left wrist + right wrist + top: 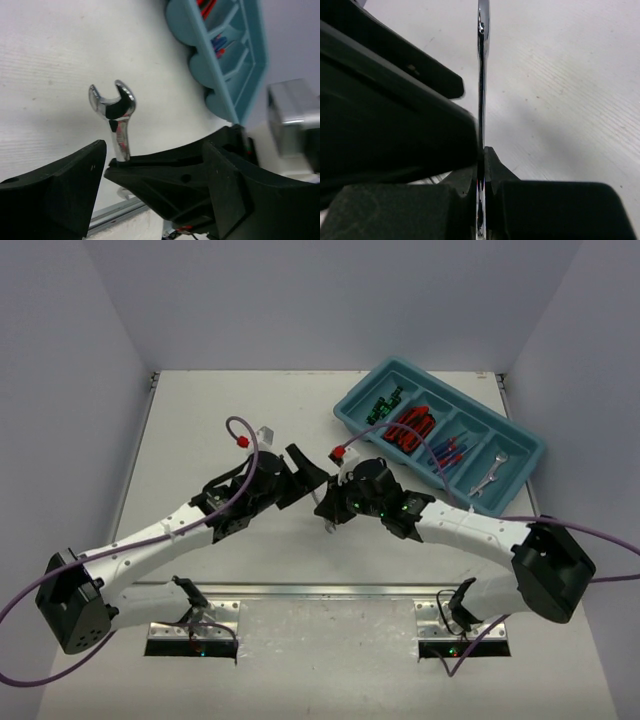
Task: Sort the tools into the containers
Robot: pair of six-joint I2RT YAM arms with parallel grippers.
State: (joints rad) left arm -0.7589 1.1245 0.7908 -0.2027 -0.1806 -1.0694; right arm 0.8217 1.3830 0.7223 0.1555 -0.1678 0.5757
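A silver wrench (116,117) is held roughly level above the table, open-end head toward the back. My right gripper (481,165) is shut on its shank, and the right wrist view shows it edge-on (481,75). My left gripper (155,200) is open, its fingers (55,190) spread wide on either side of the right gripper's tips and not touching the wrench. The two grippers meet at mid-table, the left gripper (305,472) beside the right gripper (330,502). The teal tray (355,407) at the back right holds green-black screwdrivers (385,403), red knives (412,425), blue-red screwdrivers (450,453) and another wrench (490,475).
The tray's end (240,60) lies to the right of the held wrench in the left wrist view. A metal rail (320,592) runs along the near table edge. Purple cables (240,440) loop over both arms. White walls close in the table.
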